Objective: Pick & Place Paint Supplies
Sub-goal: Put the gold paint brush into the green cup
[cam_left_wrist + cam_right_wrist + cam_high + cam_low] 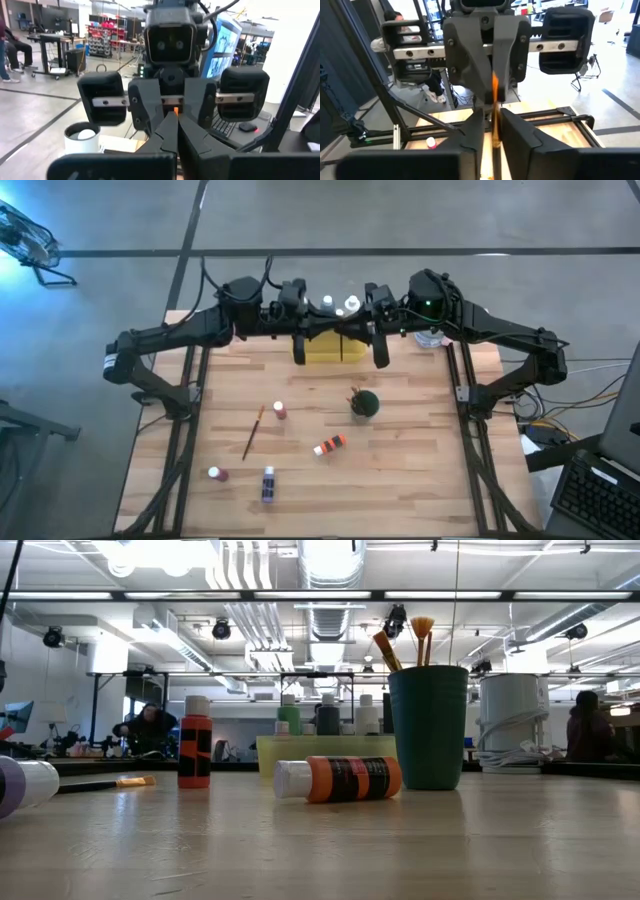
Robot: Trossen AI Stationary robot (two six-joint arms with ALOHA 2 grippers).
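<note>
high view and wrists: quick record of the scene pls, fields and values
left gripper: above the tray's middle, shut on held brush
right gripper: above the tray's middle, facing the left one, at the same brush
tray: far edge of table
cup: mid-table, brushes inside
loose brush: flat, left of centre
orange bottle: lying down, near the cup

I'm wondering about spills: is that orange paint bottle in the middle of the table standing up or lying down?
Lying down. The orange bottle rests on its side on the table, white cap pointing sideways, beside the upright green cup.
</note>
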